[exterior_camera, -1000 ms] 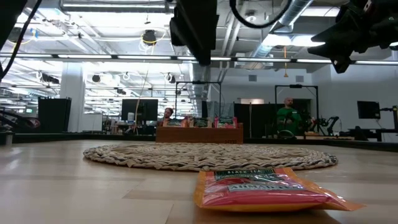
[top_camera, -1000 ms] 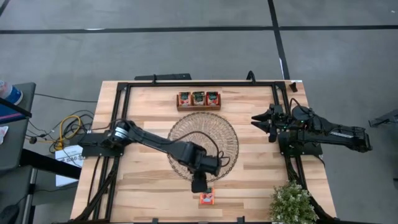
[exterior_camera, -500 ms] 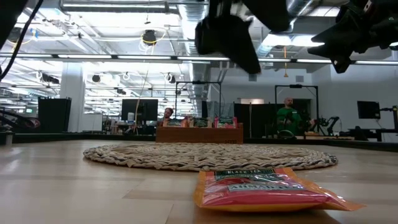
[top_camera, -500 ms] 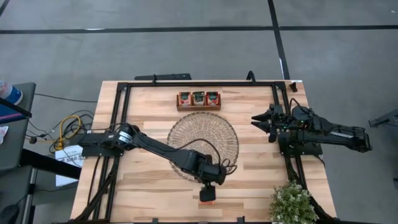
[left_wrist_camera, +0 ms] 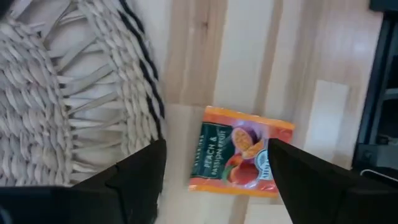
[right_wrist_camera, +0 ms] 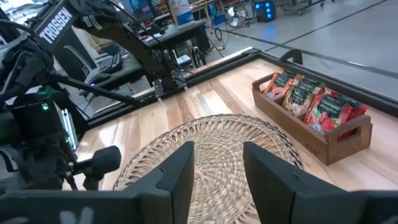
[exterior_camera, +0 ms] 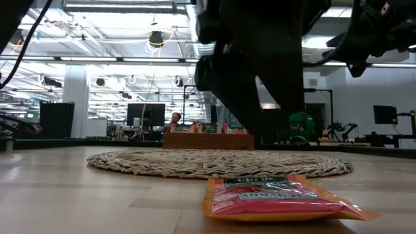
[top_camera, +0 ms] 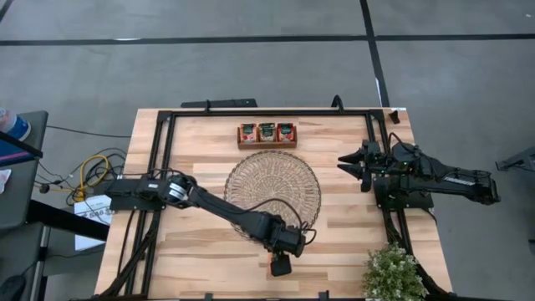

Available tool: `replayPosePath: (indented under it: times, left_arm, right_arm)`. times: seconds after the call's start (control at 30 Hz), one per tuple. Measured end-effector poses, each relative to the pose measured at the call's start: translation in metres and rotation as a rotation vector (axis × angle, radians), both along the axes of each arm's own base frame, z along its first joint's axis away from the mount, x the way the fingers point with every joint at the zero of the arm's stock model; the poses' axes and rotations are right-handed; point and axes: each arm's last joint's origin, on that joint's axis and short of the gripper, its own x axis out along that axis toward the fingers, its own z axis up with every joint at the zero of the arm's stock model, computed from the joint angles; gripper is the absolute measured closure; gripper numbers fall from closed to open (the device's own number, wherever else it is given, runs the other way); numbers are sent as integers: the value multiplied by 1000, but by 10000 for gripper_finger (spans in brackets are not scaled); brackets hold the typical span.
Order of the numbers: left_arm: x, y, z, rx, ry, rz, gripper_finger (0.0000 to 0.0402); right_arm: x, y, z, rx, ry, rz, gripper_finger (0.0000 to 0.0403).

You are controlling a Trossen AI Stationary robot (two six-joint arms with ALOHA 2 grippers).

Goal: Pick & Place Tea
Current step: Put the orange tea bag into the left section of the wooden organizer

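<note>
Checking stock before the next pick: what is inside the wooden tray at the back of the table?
The wooden tray holds tea sachets standing upright in three compartments. Only their fronts and tops show; how many are stacked behind is hidden.

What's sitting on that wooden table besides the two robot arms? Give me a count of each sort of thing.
Tea sachets lying loose on the table: 1
Wooden trays holding tea sachets: 1
Round woven mats: 1
Small green plants: 1
Total: 4 kinds of thing, one of each. How many sachets stand in the tray cannot be told exactly.
</note>
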Motion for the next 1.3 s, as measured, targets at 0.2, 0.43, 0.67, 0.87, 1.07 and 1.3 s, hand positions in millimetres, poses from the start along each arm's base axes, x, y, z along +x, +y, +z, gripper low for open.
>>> replayPosePath:
  times: [0.2, 0.43, 0.67, 0.87, 1.07, 1.3]
  left_arm:
    - [3, -1, -11, 9, 12, -19, 129]
    - [1, -9, -15, 62, -12, -80, 129]
    - [1, -13, -24, 55, 10, -104, 129]
    - [-2, -19, -36, 49, 51, -102, 129]
    - [-4, -21, -37, 73, 53, -93, 131]
    - [-3, -21, -37, 86, 51, -74, 166]
  right_arm:
    - [0, 0, -1, 1, 7, 0, 273]
    - [0, 0, -1, 1, 7, 0, 273]
    - [0, 0, -1, 1, 7, 0, 273]
    - [0, 0, -1, 2, 10, 0, 273]
    - [0, 0, -1, 3, 14, 0, 273]
    - [0, 0, -2, 4, 18, 0, 273]
